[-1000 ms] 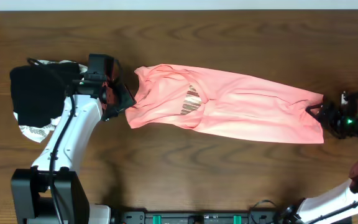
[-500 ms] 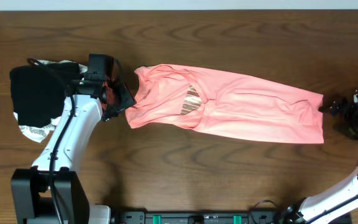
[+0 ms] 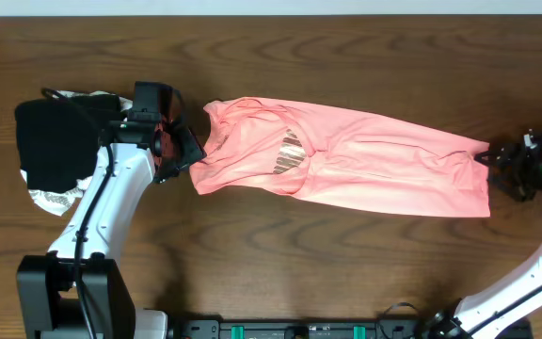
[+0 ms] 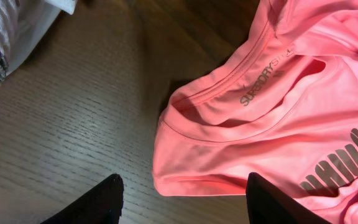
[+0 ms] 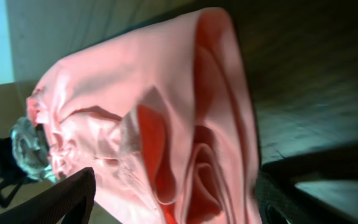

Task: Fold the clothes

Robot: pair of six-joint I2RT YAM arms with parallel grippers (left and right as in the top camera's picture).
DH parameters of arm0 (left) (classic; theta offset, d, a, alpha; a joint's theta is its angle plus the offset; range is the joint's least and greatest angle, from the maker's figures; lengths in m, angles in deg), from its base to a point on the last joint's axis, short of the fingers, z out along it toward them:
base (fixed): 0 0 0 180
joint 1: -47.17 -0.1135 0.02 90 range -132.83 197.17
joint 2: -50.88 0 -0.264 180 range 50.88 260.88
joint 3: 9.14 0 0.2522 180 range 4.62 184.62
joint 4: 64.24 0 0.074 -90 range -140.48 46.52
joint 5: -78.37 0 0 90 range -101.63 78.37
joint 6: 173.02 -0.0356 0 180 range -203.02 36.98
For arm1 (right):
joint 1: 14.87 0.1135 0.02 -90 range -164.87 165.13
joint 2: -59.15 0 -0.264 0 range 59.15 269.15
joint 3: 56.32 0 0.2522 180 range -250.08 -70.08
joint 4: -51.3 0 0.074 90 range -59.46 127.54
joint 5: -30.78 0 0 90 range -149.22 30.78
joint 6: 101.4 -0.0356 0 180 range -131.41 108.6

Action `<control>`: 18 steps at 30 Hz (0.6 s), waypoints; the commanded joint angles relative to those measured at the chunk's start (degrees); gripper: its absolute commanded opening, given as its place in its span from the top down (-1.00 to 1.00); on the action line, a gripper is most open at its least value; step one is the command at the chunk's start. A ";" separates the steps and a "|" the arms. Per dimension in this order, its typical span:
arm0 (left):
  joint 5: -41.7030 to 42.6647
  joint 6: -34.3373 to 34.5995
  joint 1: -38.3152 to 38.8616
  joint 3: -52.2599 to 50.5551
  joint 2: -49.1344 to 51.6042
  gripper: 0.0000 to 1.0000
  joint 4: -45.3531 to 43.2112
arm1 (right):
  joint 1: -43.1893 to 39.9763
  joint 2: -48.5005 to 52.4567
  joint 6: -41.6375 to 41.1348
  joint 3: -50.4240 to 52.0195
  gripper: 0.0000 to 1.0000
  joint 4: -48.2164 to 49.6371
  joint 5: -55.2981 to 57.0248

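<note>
Lying lengthwise on the tabletop (image 3: 299, 273) is the pink T-shirt (image 3: 374, 160). By its collar the left fingers (image 4: 95, 205) stand wide; by its hem, the right fingers (image 5: 61, 199) too.

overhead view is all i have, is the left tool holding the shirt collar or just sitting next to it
observer: Just next to it. In the left wrist view the left tool is open with nothing in it, and the collar of the shirt lies just ahead.
operator: and the right tool at the other end
observer: Open too. The right wrist view shows the right tool wide apart, with the hem bunched in soft folds ahead of it, not clamped.
operator: anything readable on the shirt
observer: The left wrist view shows a brand print inside the back of the neck.
</note>
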 commanded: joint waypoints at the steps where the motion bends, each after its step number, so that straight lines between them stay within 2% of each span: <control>1: -0.09 -0.33 -0.20 1.07 -0.63 -0.28 0.22 | 1.29 4.85 4.31 1.62 -0.64 -0.37 5.81; 18: -0.11 -0.35 -0.20 1.07 -0.63 -0.28 0.17 | 2.45 4.83 8.92 1.57 -0.50 -2.08 3.67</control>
